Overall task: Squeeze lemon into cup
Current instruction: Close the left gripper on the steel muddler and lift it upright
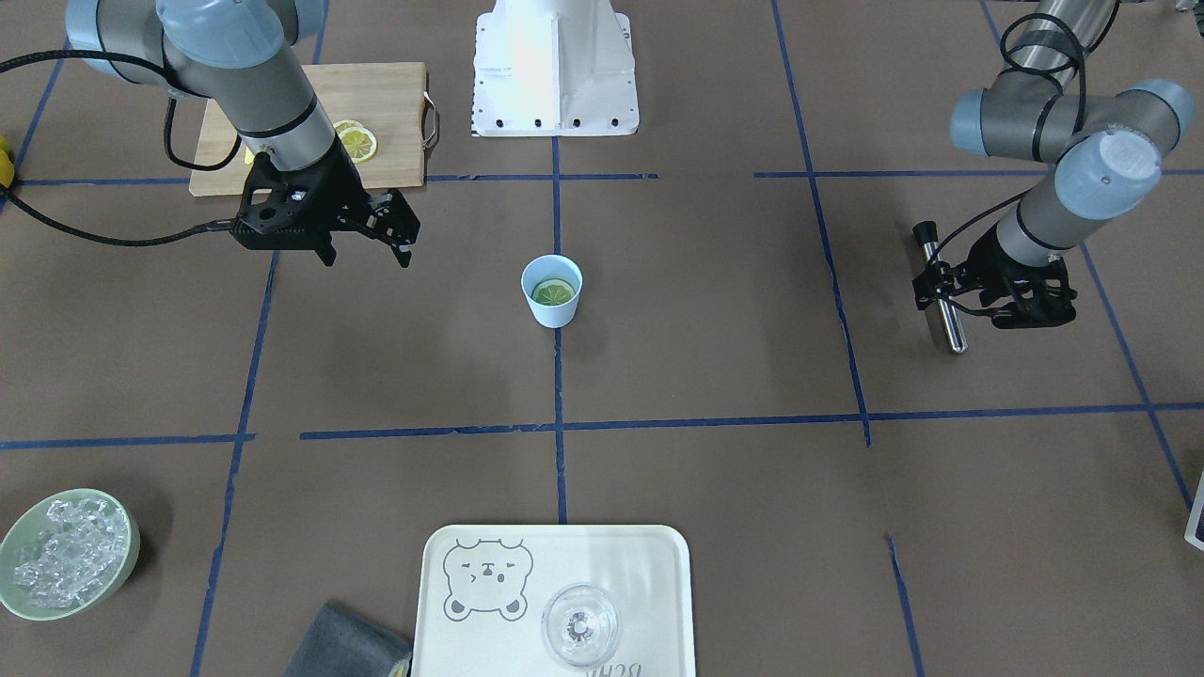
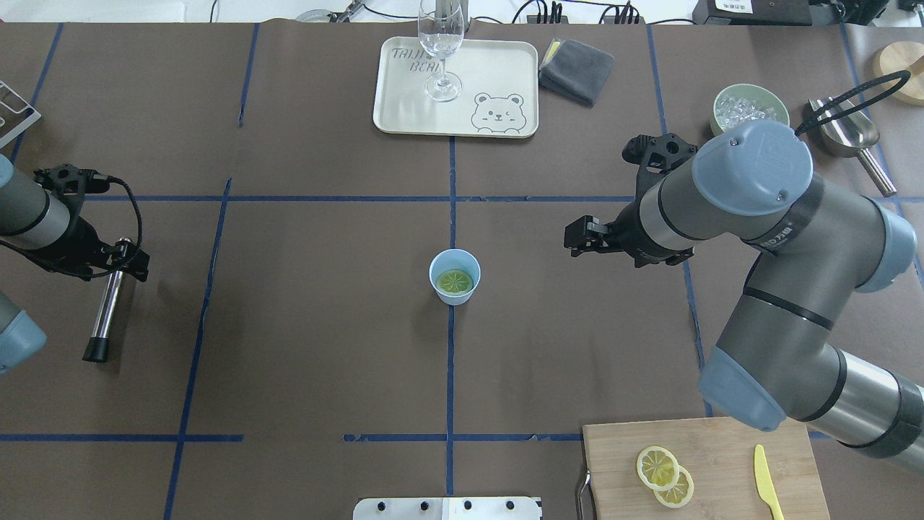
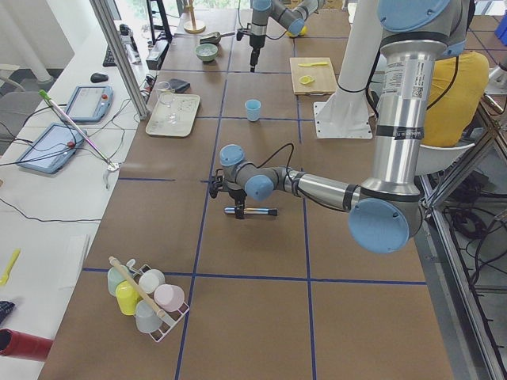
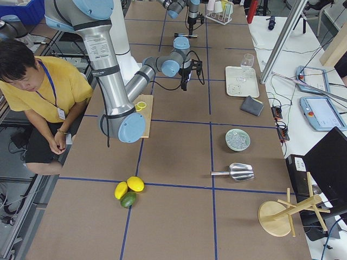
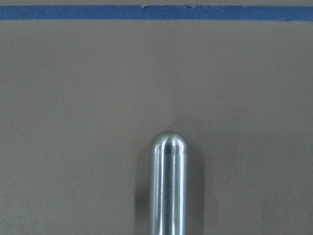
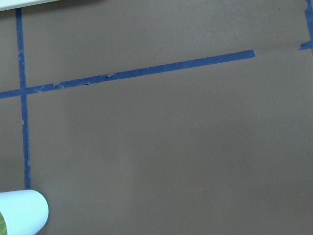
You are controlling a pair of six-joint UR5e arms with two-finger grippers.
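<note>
Already the lemon (image 2: 455, 281) lies flat inside the cup (image 2: 455, 299) at the table's middle, well apart from the right gripper (image 2: 575, 240), whose fingers stand spread and empty (it hangs off to the cup's side). The left gripper (image 2: 124, 260) is closing on a steel rod (image 2: 108, 310).

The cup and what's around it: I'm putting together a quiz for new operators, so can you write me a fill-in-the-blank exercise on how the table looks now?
1. One lemon slice lies inside the ___.
2. ___ lemon slices rest on the wooden board.
3. The ___ gripper is closing on the metal rod.
4. The glass stands on the ___ with the bear drawing.

Missing words: cup; Two; left; tray.
</note>
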